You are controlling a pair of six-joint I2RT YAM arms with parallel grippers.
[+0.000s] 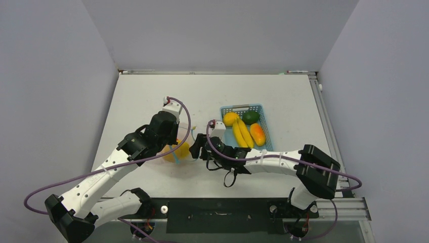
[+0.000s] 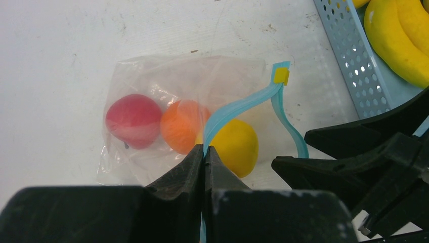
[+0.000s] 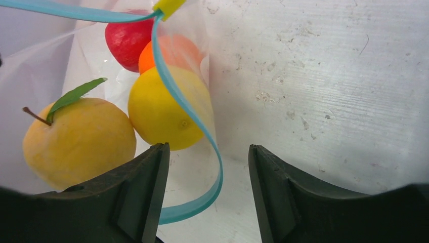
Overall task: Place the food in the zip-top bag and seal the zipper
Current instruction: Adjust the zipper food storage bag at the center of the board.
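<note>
While the left gripper (image 2: 205,149) pinches the zipper (image 2: 238,107), the zip-top bag (image 2: 167,76) lies mouth toward the spread-jawed right gripper (image 3: 207,149).

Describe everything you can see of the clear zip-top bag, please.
The zip-top bag is clear, thin, crinkled plastic, lying on the white table beside the blue basket. Its teal zipper, with a yellow slider at one end, stands open. The left gripper is shut on one lip; the open right gripper straddles the other. Inside lie a red apple, an orange and a lemon; a leafed yellow fruit sits at the mouth.
</note>
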